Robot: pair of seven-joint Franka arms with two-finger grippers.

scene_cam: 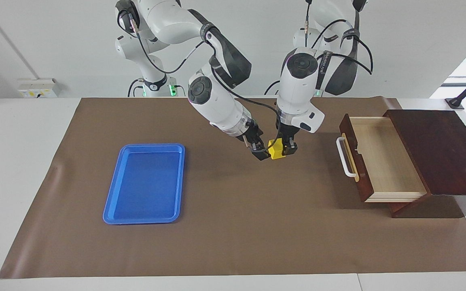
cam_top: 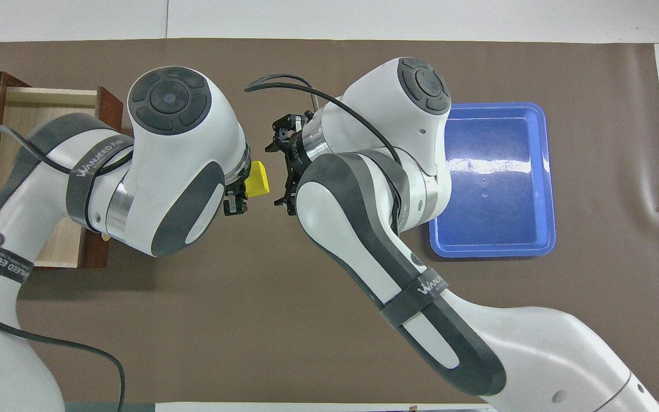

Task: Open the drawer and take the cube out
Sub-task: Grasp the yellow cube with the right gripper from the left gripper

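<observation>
The yellow cube [scene_cam: 275, 150] hangs in the air over the middle of the brown mat, and it also shows in the overhead view [cam_top: 259, 178]. My left gripper [scene_cam: 286, 148] is shut on it from above. My right gripper [scene_cam: 259, 150] is open right beside the cube, on the side toward the right arm's end; in the overhead view [cam_top: 281, 171] its fingers stand wide apart, facing the cube. The drawer [scene_cam: 382, 157] stands pulled out of its dark wooden box [scene_cam: 439, 149] at the left arm's end. Its pale inside shows nothing in it. Its white handle [scene_cam: 344, 157] faces the mat's middle.
A flat blue tray [scene_cam: 113, 190] lies on the mat toward the right arm's end, with nothing in it; it also shows in the overhead view [cam_top: 492, 249]. The brown mat [scene_cam: 233, 234] covers most of the white table.
</observation>
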